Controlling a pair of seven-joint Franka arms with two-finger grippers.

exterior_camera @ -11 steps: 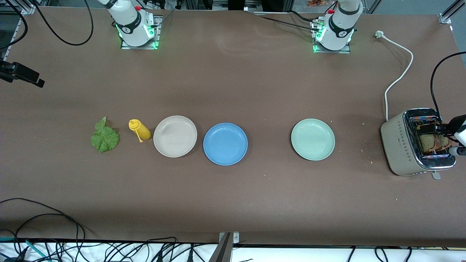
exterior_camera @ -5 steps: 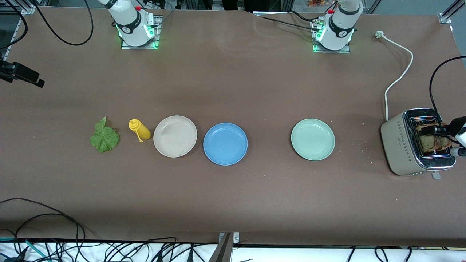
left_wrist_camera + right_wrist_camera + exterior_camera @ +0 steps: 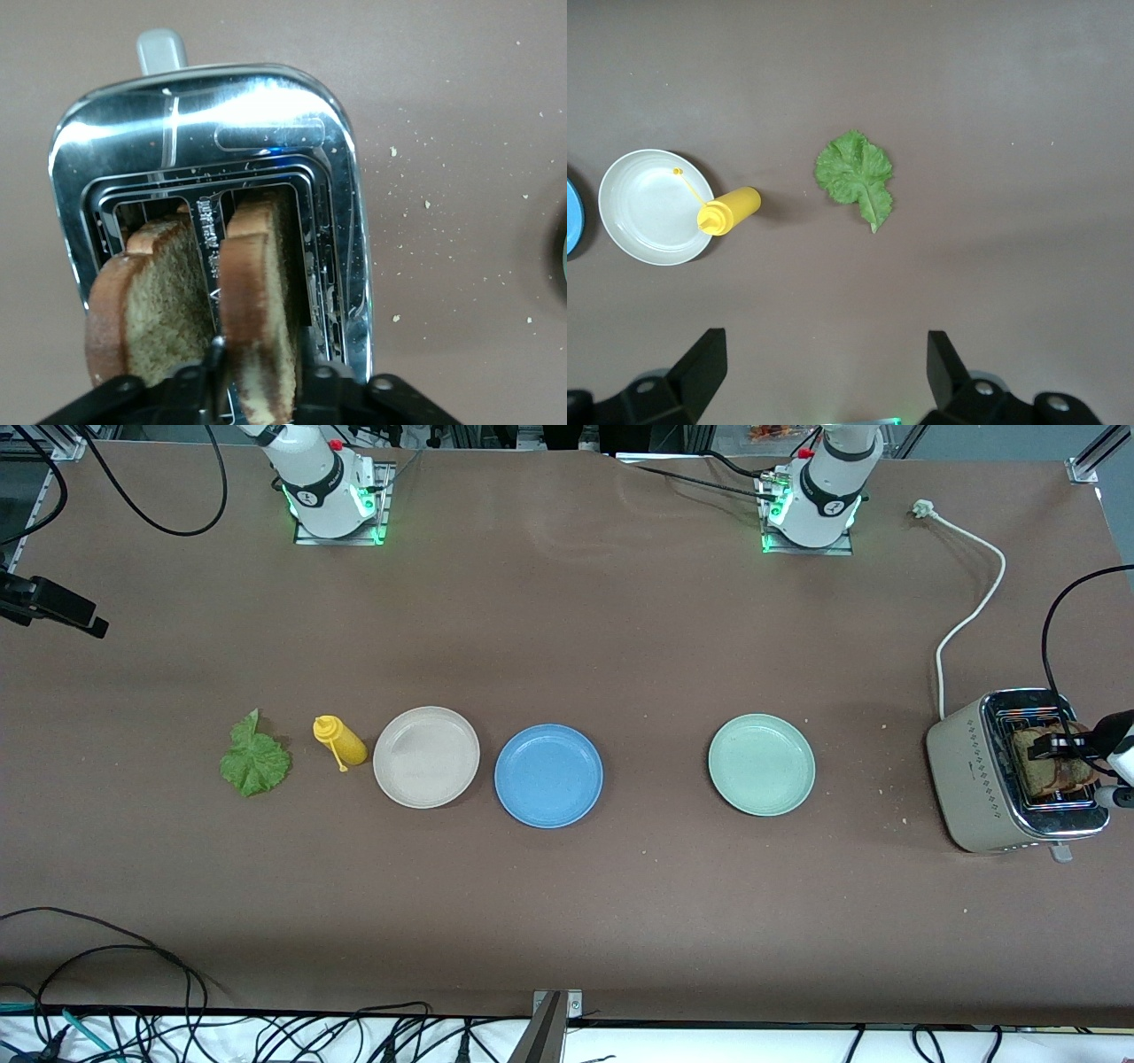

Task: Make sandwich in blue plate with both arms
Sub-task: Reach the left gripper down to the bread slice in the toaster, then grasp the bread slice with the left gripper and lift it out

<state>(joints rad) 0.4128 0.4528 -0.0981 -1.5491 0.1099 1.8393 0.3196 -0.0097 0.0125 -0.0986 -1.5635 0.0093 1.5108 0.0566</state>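
The blue plate (image 3: 548, 775) lies bare mid-table; its rim also shows in the right wrist view (image 3: 571, 217). Two brown bread slices (image 3: 1054, 775) stand in the toaster (image 3: 974, 779) at the left arm's end. My left gripper (image 3: 1056, 746) is over the toaster, shut on one bread slice (image 3: 257, 292), one finger on each face. The other slice (image 3: 151, 292) stands in the neighbouring slot. A green lettuce leaf (image 3: 255, 762) lies flat at the right arm's end. My right gripper (image 3: 824, 335) is open and empty, high over the table near the leaf (image 3: 855, 173).
A beige plate (image 3: 426, 757) and a yellow squeeze bottle (image 3: 339, 742) on its side lie between the leaf and the blue plate. A mint-green plate (image 3: 761, 764) lies toward the toaster. The toaster's white cord (image 3: 974, 602) runs toward the left arm's base. Crumbs lie near the toaster.
My left gripper has shifted a little over the toaster and its fingers now sit on the slice. The things at the right arm's end have not moved.
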